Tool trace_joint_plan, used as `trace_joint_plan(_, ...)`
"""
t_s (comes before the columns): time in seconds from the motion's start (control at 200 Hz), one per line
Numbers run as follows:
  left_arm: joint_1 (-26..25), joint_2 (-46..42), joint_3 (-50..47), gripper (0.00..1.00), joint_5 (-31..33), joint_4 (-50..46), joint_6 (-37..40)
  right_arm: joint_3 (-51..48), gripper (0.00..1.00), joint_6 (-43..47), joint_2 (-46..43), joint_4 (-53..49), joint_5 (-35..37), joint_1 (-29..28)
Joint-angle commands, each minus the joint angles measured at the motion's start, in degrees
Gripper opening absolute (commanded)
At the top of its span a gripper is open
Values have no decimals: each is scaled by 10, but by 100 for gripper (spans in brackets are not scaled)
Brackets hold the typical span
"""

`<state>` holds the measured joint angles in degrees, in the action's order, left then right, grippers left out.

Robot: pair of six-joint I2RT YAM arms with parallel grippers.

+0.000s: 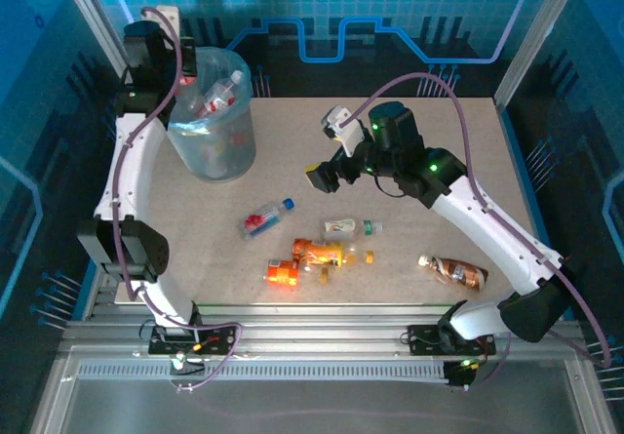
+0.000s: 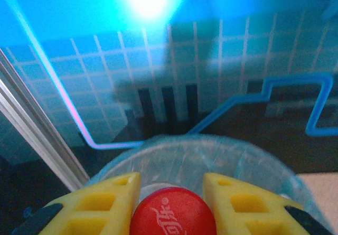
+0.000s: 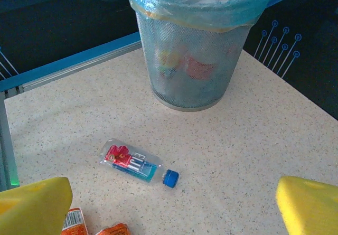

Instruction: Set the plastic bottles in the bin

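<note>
The bin (image 1: 213, 151) stands at the table's far left, lined with a bag, with bottles inside it. My left gripper (image 2: 171, 186) hangs over the bin's rim (image 2: 211, 146) and is shut on a red-capped bottle (image 2: 173, 214), its cap between the yellow fingers. My right gripper (image 1: 330, 148) hovers open over the middle of the table with nothing between its fingers (image 3: 34, 203). Below it lies a clear blue-capped bottle (image 3: 134, 162) (image 1: 266, 217). Two orange bottles (image 1: 320, 252) (image 1: 283, 274), a clear bottle (image 1: 351, 227) and a brown bottle (image 1: 453, 271) lie nearer the front.
The bin (image 3: 193, 60) shows as a mesh basket with red and yellow labels behind its wall. Aluminium frame posts (image 1: 90, 24) flank the table. Bare tabletop (image 1: 439, 161) lies at the far right.
</note>
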<state>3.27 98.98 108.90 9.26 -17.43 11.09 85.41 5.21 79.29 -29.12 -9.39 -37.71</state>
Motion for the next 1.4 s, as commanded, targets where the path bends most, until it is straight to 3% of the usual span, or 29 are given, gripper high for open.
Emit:
trace_joint_plan(0.0,3,0,-8,0,8,45,46,-1,100,4,6,-3,1,-12)
trace_joint_plan(0.21,-4,15,-28,0,-33,33,54,3,100,5,14,-6,5,-20)
trace_joint_plan(0.35,-22,29,-19,13,-53,4,76,6,100,4,19,-8,9,-28)
trace_joint_plan(0.55,-54,40,-12,16,-62,-23,133,13,100,6,27,-13,18,-42)
trace_joint_plan(0.585,-60,40,-15,13,-58,-19,149,14,100,6,28,-14,20,-44)
trace_joint_plan(0.635,-67,38,-23,0,-32,-3,170,17,100,7,30,-16,23,-47)
trace_joint_plan(0.79,-71,23,-32,0,30,70,188,27,100,13,33,-26,31,-54)
trace_joint_plan(0.975,-71,18,14,0,79,88,205,35,100,17,37,-29,37,-55)
trace_joint_plan(1.396,-71,93,60,0,91,-2,221,40,100,19,48,-38,38,-56)
